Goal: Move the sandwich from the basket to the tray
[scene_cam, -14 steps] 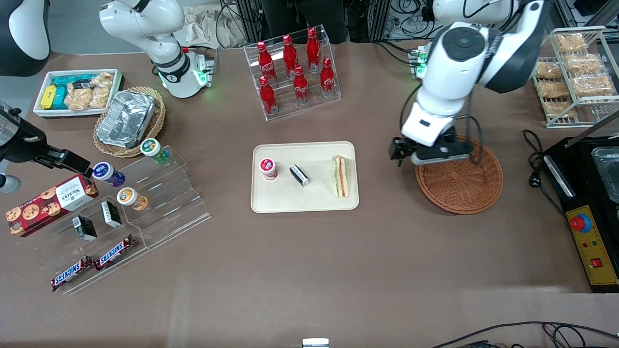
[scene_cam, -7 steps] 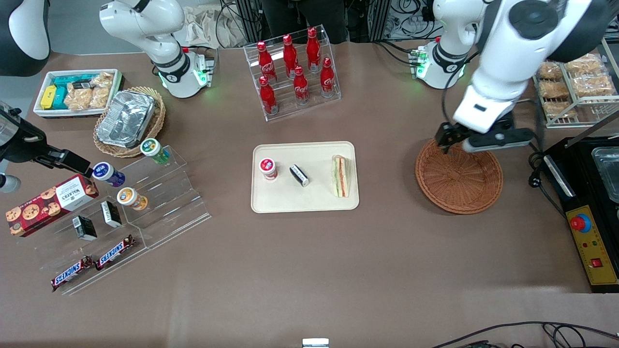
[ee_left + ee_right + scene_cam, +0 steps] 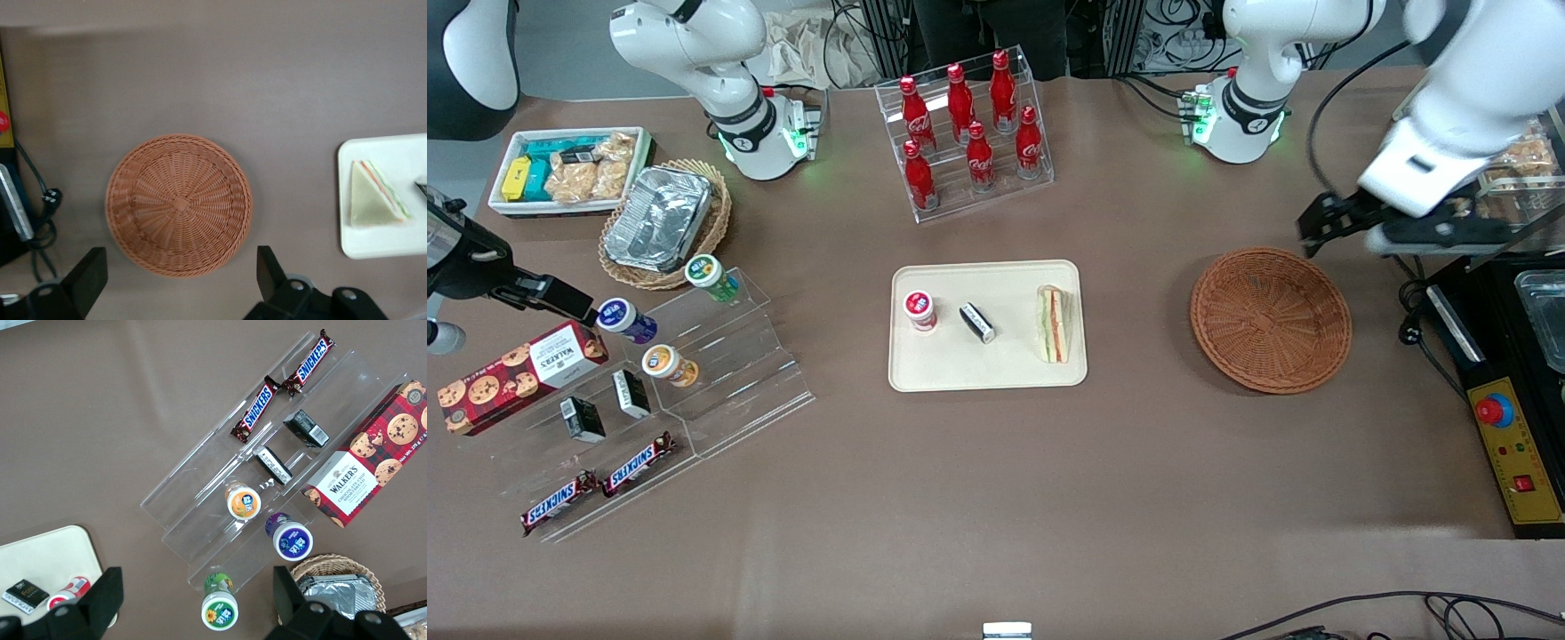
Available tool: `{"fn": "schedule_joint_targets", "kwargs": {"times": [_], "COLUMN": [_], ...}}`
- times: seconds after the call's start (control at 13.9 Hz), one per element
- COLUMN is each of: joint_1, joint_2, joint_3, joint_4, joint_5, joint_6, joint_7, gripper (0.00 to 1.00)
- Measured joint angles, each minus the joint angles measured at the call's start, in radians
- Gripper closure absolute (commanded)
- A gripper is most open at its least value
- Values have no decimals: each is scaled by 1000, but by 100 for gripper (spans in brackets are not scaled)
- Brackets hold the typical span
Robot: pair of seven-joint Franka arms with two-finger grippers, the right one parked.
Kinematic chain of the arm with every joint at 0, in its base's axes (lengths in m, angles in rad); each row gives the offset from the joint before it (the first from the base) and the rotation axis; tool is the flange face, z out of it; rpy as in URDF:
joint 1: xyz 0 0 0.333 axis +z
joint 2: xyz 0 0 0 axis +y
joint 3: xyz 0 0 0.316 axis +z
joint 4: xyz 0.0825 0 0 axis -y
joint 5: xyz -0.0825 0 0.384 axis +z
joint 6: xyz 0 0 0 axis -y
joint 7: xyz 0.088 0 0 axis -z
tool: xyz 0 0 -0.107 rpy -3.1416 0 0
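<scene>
— Where is your pincer?

— My pincer (image 3: 1319, 233) hangs in the air above the table (image 3: 996, 480), up past the basket's rim on the side away from the front camera, toward my end of the table. Its fingers (image 3: 87, 280) are spread wide, released, with nothing between them.

— And the basket?

— The basket (image 3: 1271, 319) sits on the table with only bare wicker showing inside. From my wrist I look straight down into it (image 3: 179, 204).

— The sandwich?

— The sandwich (image 3: 1053, 324) lies flat on the tray (image 3: 987, 373), close to the rim nearest the basket, its striped filling edge showing. My wrist camera catches it too (image 3: 377, 199), on the tray's corner (image 3: 373, 247).

— Anything else on the tray?

— A small red-lidded cup (image 3: 919, 310) and a small black packet (image 3: 976, 322), both apart from the sandwich, toward the parked arm's end.
</scene>
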Motion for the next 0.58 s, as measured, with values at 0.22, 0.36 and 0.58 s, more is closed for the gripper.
{"fn": "schedule_joint_targets", "kwargs": {"times": [0.22, 0.36, 0.58], "joint_1": [0, -3, -6], "joint_2": [16, 55, 130], "joint_3": [24, 24, 24], "joint_4": [83, 130, 218], "joint_5": [-3, -4, -4], "joint_6": [-42, -48, -85], "joint_7": [50, 50, 50], "gripper": [1, 2, 2]}}
